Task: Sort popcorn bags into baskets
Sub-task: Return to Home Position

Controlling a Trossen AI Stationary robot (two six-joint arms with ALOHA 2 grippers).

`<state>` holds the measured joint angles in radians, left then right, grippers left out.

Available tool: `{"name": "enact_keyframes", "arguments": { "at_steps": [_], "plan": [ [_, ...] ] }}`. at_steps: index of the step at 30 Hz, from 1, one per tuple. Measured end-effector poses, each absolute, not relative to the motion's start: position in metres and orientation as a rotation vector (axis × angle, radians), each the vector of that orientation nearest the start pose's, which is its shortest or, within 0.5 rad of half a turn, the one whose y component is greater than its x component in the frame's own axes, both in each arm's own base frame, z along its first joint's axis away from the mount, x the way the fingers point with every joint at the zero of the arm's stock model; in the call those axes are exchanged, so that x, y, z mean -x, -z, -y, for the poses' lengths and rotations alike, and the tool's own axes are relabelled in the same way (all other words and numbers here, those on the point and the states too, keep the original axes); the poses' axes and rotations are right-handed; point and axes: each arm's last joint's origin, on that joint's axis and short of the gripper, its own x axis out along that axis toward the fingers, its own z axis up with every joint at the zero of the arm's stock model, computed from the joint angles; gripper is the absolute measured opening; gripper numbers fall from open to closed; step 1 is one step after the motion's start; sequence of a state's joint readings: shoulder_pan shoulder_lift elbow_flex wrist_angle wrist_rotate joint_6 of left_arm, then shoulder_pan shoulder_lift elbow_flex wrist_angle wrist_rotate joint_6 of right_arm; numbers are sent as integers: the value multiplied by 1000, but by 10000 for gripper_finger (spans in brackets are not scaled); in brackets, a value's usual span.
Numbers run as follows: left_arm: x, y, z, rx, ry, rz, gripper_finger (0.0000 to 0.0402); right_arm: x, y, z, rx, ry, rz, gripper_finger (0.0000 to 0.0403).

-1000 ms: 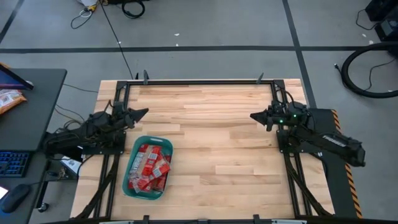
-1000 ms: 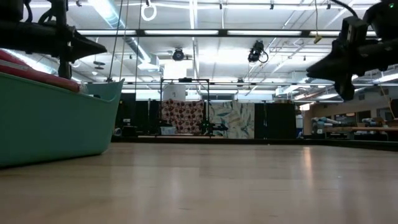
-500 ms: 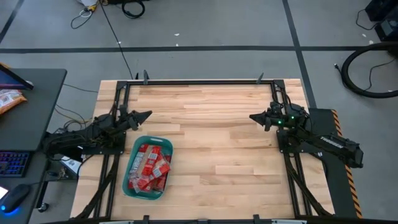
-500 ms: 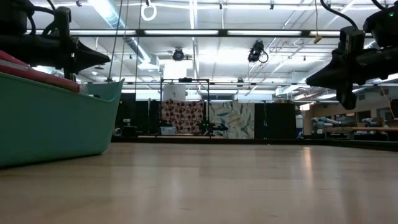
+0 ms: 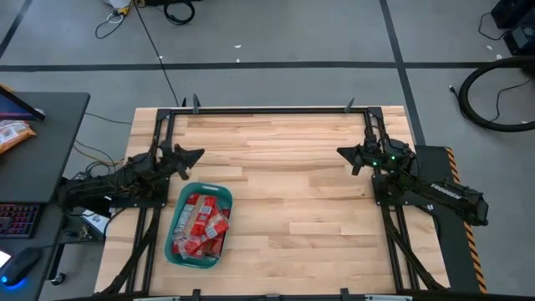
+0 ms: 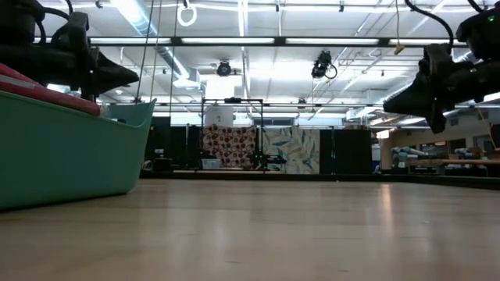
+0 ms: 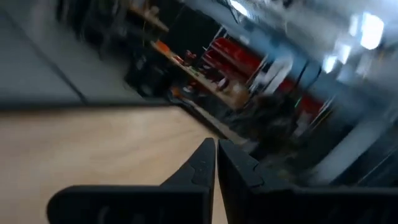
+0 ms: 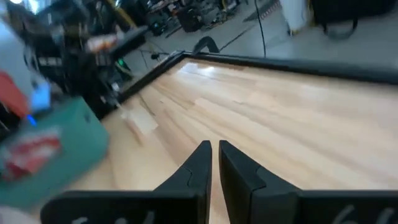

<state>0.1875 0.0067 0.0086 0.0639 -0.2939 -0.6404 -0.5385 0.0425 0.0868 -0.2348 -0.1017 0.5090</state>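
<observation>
The bags [image 5: 201, 224] lie piled in the bin [image 5: 194, 264]. They are red packets with pale label panels, overlapping one another and covering most of its floor. The bin stands on the table [image 5: 292, 192], in the near left part, just beside the left arm's rails and set a little aslant to the table's edge. In the low view the bin [image 6: 70, 148] fills the left side as a teal wall, and a red edge of the bags [image 6: 35, 87] shows over its rim. In the right wrist view the bin [image 8: 68, 143] shows blurred across the wood, with the red and white of the bags [image 8: 31, 152] inside it.

The left gripper [image 5: 197, 154] hangs at the table's left side, just past the bin's far end, and points toward the middle of the table. Its fingers are drawn together to a thin slit with nothing between them, as the left wrist view shows. In the low view the left gripper [image 6: 131, 76] is higher than the bin's rim and clear of the wood.

The right gripper [image 5: 342, 153] hangs at the table's right side, well apart from the bin, pointing inward toward the other arm. Its fingers too are drawn together to a thin slit and carry nothing. In the low view the right gripper [image 6: 388, 103] is well above the table.

A dark desk [image 5: 46, 142] with a keyboard [image 5: 17, 219] stands left of the table, and a cable [image 5: 493, 96] loops on the grey floor at the right.
</observation>
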Motion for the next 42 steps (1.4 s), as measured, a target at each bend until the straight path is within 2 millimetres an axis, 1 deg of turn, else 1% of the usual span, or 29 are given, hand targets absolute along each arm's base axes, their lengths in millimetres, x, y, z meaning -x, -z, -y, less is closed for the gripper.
{"name": "enact_keyframes", "arguments": {
  "at_steps": [2,4,6,8,9,11,42],
  "plan": [
    [-93,-172,-26,369,-464,153,23,-81,-167,45,-422,466,-101,36],
    [-93,-172,-26,105,-477,94,23,-81,-167,46,-163,455,-163,36],
    [-93,-173,-26,-88,-485,55,24,-81,-167,46,100,435,-223,36],
    [-93,-173,-26,-217,-490,30,24,-81,-167,46,276,414,-261,36],
    [-93,-174,-26,-260,-492,23,24,-81,-167,46,334,407,-273,36],
    [-93,-175,-26,-304,-497,26,24,-81,-167,46,395,399,-287,36],
    [-93,-176,-26,-312,-495,34,25,-81,-167,46,405,398,-286,38]
  ]
}}
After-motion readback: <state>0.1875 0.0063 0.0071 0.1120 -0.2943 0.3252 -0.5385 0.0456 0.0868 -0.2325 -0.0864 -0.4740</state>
